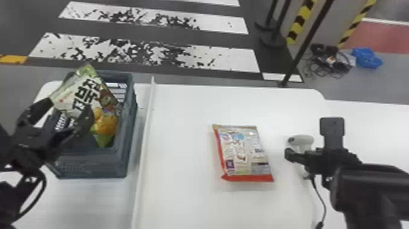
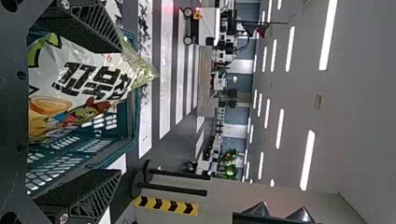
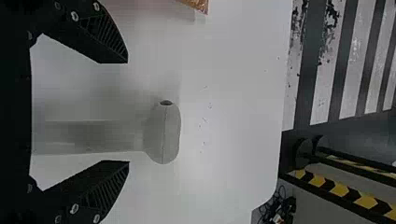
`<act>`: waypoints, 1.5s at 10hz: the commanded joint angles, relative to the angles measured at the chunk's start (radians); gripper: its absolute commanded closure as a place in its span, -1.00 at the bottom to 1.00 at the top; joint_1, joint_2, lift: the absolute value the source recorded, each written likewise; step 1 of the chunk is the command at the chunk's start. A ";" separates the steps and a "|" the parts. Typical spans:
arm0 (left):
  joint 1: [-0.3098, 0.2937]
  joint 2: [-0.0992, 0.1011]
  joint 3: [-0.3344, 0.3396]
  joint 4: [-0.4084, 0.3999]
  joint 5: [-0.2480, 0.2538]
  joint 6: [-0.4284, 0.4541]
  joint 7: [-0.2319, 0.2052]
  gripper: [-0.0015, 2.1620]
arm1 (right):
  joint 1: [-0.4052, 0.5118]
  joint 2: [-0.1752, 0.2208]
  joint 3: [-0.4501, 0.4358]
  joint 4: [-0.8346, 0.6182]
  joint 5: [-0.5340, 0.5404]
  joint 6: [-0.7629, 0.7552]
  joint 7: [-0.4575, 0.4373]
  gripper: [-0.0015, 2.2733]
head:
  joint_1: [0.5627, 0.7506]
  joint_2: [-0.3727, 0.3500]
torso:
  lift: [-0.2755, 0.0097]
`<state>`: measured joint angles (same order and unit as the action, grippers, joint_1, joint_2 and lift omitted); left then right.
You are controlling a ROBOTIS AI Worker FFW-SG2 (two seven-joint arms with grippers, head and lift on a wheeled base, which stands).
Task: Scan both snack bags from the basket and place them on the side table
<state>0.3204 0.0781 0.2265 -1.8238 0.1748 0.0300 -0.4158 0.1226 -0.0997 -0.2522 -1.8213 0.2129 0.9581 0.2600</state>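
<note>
The green-and-white snack bag (image 1: 82,88) leans upright in the basket (image 1: 91,166) at the worktop's (image 1: 182,137) far left corner, the left pincer (image 1: 69,106) spread wide about it. The red-edged snack bag (image 1: 243,152) lies nearer the right edge; the right pincer (image 1: 309,139) gapes around the scanner (image 1: 304,139).

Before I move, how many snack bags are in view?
2. One bag is in the basket, by the left gripper; the red bag lies on the table, left of the scanner. Others may be hidden in the basket.
</note>
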 commanded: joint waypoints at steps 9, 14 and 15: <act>-0.008 -0.004 -0.016 -0.002 -0.005 0.003 0.000 -0.93 | -0.001 -0.023 0.008 -0.024 0.060 0.087 0.047 0.98 | 0.41 -0.47 | 0.41; -0.003 -0.001 -0.012 -0.002 -0.005 0.003 -0.001 -0.93 | 0.138 0.002 0.137 -0.313 0.063 0.235 0.048 0.98 | 0.41 -0.28 | 0.41; -0.001 -0.001 -0.010 -0.002 -0.005 0.003 -0.001 -0.93 | 0.158 0.005 0.162 -0.359 0.069 0.265 0.048 0.98 | 0.41 -0.22 | 0.41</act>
<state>0.3187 0.0764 0.2152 -1.8255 0.1702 0.0331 -0.4170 0.2687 -0.0973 -0.1043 -2.1552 0.2790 1.2072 0.3087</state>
